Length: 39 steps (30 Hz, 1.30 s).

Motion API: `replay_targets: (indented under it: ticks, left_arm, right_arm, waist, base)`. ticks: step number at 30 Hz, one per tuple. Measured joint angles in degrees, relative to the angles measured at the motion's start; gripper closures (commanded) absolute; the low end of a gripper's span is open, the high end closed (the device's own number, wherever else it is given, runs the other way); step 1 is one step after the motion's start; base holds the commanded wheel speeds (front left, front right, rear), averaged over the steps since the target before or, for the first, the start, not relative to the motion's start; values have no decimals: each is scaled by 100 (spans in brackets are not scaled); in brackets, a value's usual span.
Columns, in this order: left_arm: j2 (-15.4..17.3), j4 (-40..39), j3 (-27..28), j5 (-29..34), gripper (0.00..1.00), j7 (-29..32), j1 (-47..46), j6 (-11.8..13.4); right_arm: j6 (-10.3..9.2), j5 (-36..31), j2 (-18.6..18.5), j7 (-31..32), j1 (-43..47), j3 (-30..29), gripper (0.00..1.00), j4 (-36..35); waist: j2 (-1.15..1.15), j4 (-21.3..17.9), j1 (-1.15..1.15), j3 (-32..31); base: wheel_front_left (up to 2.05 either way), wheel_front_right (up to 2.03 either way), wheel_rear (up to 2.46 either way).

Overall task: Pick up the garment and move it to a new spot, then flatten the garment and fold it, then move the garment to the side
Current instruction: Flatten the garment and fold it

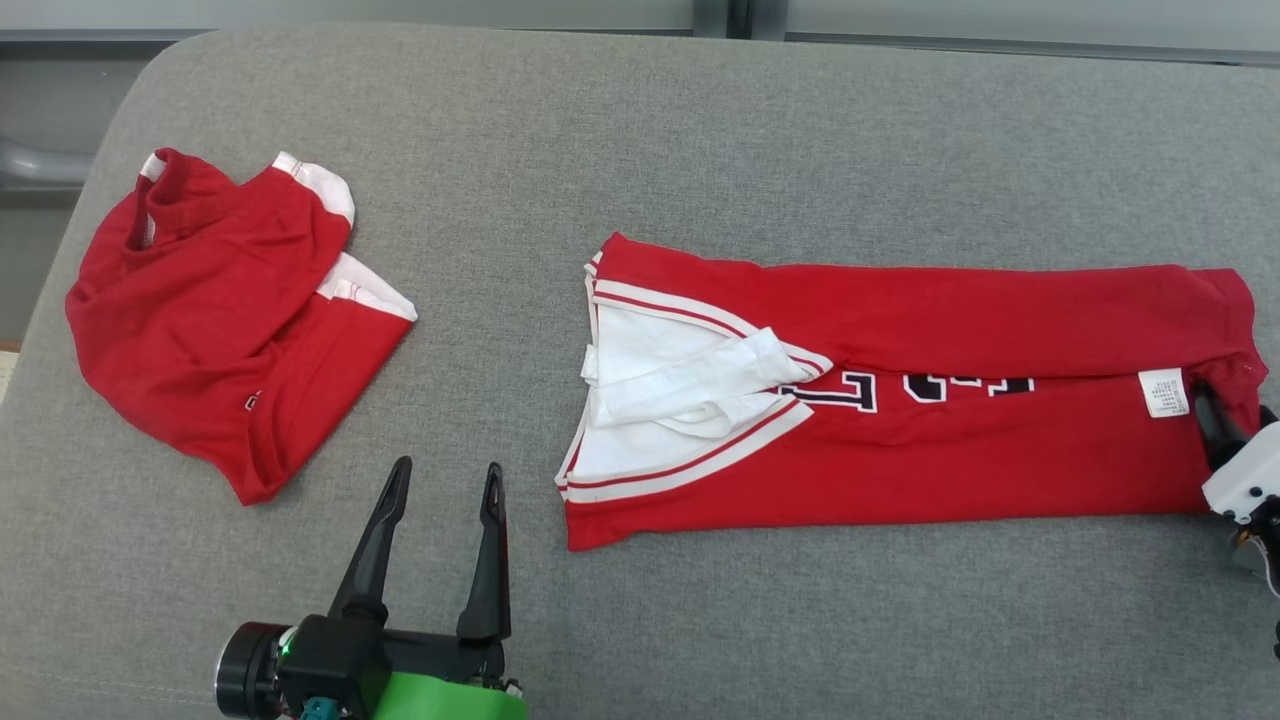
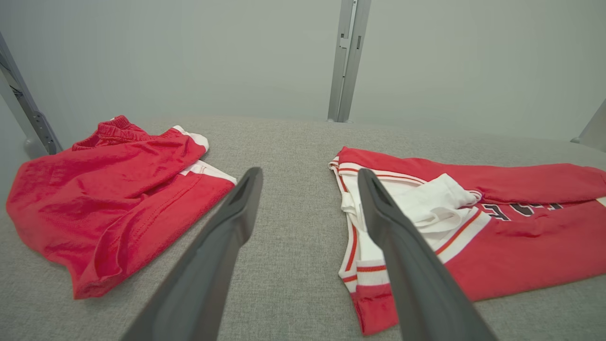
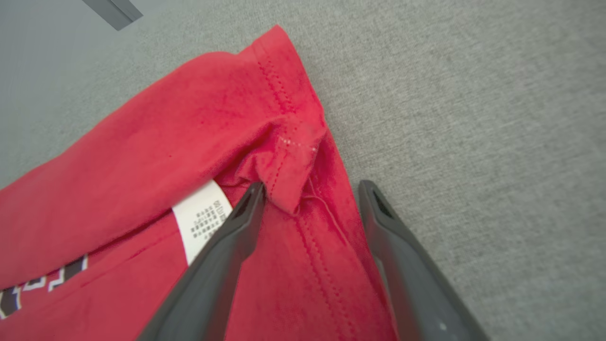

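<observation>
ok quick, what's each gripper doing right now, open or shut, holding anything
Left gripper: open, holding nothing.
Right gripper: open, tips either side of a fold at the red shirt hem, not gripping it.

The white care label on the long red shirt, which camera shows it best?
The right wrist view: the label is close, its print lines visible. The head view shows it small at the shirt's right end; the left wrist view, perhaps a white sliver at its edge.

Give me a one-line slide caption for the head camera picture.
Folded red jersey on grey cushion, open right gripper at its hem end, open left gripper between it and a second red garment.
</observation>
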Motion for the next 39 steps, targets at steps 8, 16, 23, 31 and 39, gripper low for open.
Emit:
replay_targets:
  ticks: [8, 16, 23, 31, 39]
  left_arm:
    - [-1, -31, -52, 9, 0, 0, -99, 43]
    - [-2, -53, -49, 56, 0, 0, -226, 40]
    - [-4, -31, -10, 114, 0, 0, -316, 9]
    - [-4, -2, 110, 255, 0, 0, -346, -104]
    - [-5, 59, 88, 267, 0, 0, -404, -119]
  right_arm:
    - [-4, 46, -8, 101, -83, 214, 100, -89]
    - [9, -114, -298, -269, -86, 371, 100, -258]
    - [7, -336, -882, -501, 49, 380, 100, -297]
    - [2, -923, -1614, -449, 20, 201, 100, -592]
    - [1, -1459, -1410, 274, -147, 121, 100, -1781]
  waist:
    - [0, -14, 0, 135]
    - [0, -172, 0, 284]
    - [0, -416, 0, 362]
    - [0, -671, 0, 392]
    - [0, -759, 0, 362]
  base:
    - [0, 0, 0]
    - [0, 0, 0]
    - [0, 0, 0]
    - [0, 0, 0]
    - [0, 0, 0]
